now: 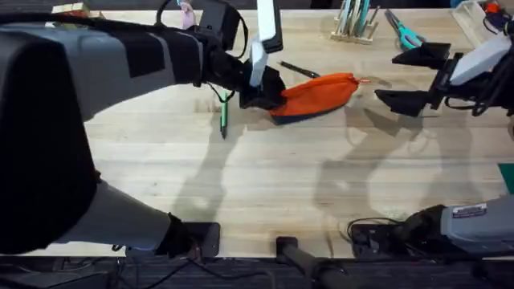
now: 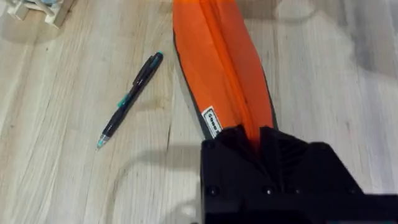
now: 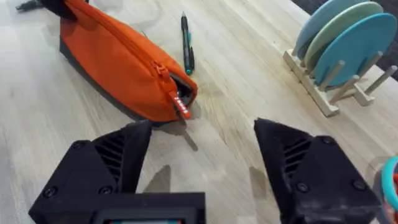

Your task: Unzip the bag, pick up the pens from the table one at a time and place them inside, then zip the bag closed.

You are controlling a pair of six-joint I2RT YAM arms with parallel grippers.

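Barely started: bag (image 1: 317, 95) lies zipped on the surface (image 1: 265, 177), left claw (image 2: 258, 146) clamped on its end, right claw (image 3: 199, 168) wide beside the pull. Green pen (image 1: 224, 117) and black pen (image 3: 187, 43) are outside.

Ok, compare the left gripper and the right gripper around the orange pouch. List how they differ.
The left arm's black two-finger gripper is shut on one end of the orange fabric pencil pouch; the right arm's black two-finger gripper is open and empty. The left touches the pouch; the right hangs apart from it, off its zipper-pull end. Both face the pouch from opposite ends.
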